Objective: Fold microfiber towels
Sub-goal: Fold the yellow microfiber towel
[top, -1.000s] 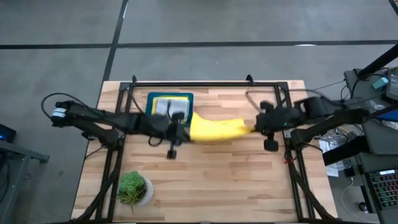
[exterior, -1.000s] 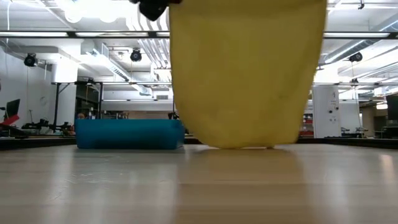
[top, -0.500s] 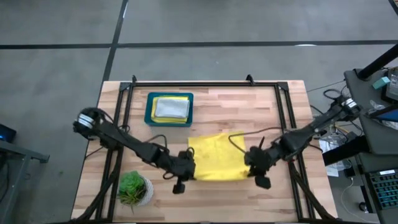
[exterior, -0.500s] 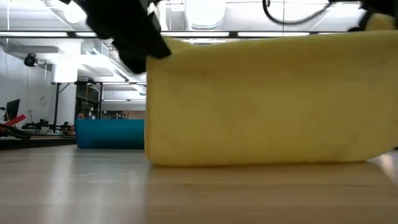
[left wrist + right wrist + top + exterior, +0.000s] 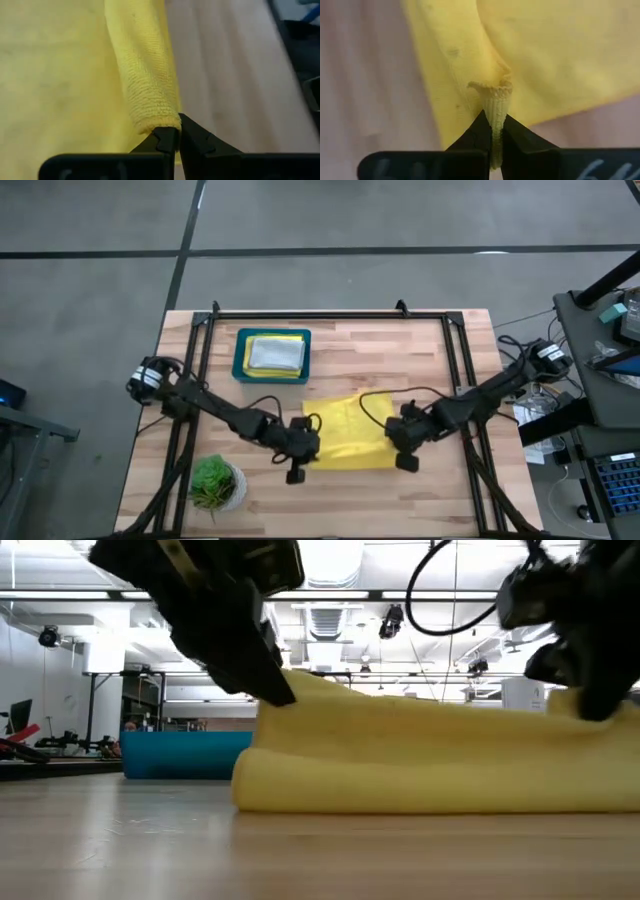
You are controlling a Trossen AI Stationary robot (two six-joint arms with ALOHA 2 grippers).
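Observation:
A yellow microfiber towel (image 5: 348, 430) lies in the middle of the table, doubled over; its rounded fold (image 5: 300, 795) rests on the wood on the near side. My left gripper (image 5: 310, 440) is shut on the towel's left end and my right gripper (image 5: 393, 438) on its right end. Both are low over the table, slanting down. In the low view the left gripper (image 5: 278, 692) and the right gripper (image 5: 598, 708) hold the upper layer a little above the rest. My left gripper pinches a corner of the towel's hemmed edge (image 5: 159, 119) between its two fingers, slanting down from the table's left. The edge curls into a roll ahead of the fingers and is raised; the rest lies on the table. My right gripper pinches a bunched bit of the hemmed edge (image 5: 496, 102) between its two fingers, slanting down from the table's right. That edge stands up in a small pleat; the cloth beyond it lies flat.
A teal tray (image 5: 240, 360) at the far left holds folded towels, a pale one on a yellow one. A small potted plant (image 5: 214, 481) stands at the near left. Black frame bars (image 5: 330, 314) run along the far edge and both sides.
Both grippers have sunk and come toward the table's near edge, staying shut on the towel. The towel, which hung below them with its lower edge on the wood, has been laid down; its lower part has folded under and the held edge has sunk close to it.

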